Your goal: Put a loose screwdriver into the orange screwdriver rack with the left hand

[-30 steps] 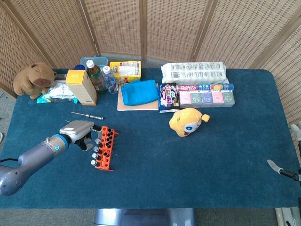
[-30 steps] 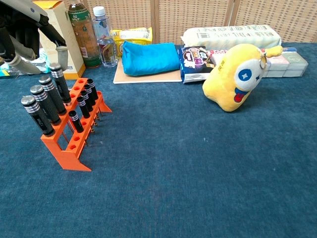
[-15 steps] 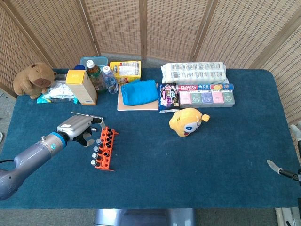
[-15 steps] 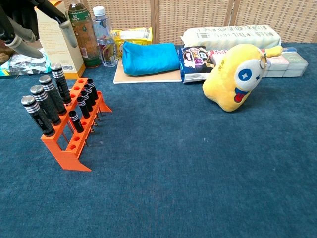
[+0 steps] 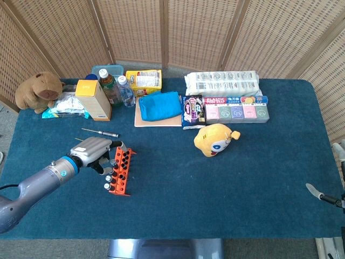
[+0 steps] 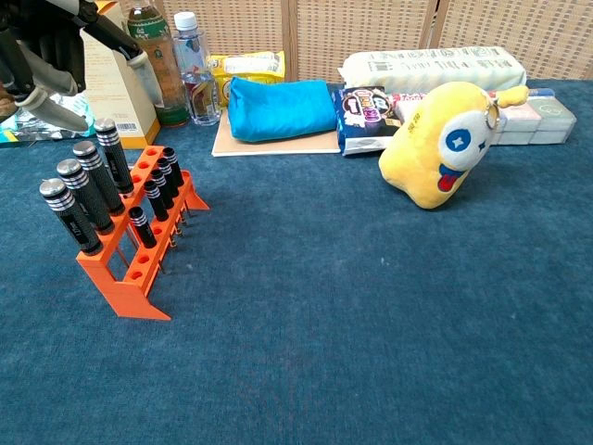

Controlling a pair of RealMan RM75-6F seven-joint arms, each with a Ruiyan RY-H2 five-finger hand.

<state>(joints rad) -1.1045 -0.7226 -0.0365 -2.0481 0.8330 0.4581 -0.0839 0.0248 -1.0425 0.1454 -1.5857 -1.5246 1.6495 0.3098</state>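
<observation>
Blue cloth table, wicker screens behind. Orange rack near front-left, approx. eight drivers in it, rear ones hard to count. Left hand beside rack, fingers spread, empty. One loose screwdriver lies just beyond. Right hand cut off at the frame edge; its fingers are spread.
</observation>
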